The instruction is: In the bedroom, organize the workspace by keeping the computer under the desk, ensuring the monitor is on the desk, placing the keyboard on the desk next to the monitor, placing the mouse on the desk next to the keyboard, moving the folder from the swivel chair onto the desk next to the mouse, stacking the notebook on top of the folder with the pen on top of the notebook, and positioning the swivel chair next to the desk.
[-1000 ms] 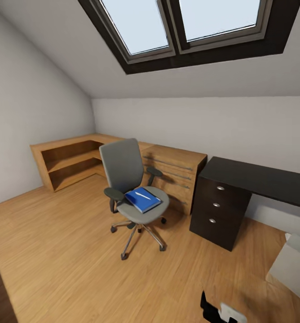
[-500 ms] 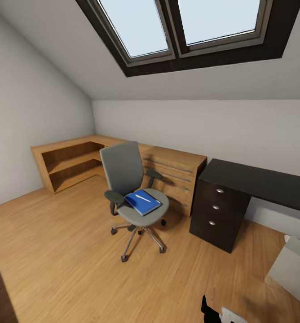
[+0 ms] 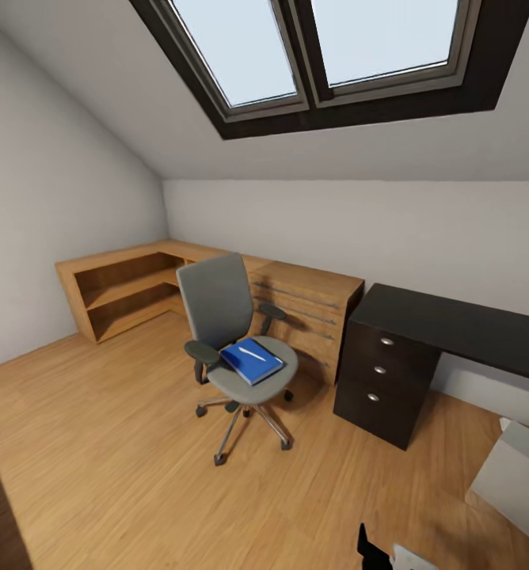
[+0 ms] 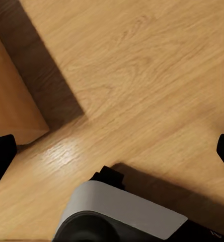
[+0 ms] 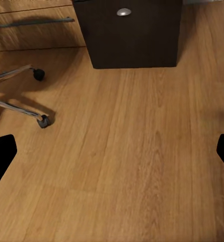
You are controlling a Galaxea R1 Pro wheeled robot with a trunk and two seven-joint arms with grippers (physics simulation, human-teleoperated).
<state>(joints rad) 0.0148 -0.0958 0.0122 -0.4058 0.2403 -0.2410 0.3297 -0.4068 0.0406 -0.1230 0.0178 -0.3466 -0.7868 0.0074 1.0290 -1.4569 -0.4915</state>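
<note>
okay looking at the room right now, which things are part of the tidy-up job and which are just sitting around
Job:
swivel chair
notebook on its seat
pen on the notebook
desk
computer, at the frame edge

Just there:
wooden dresser
corner shelf
skylight

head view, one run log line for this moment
phase: approach | notebook with pen on swivel chair | desk top bare | hands open, empty
</note>
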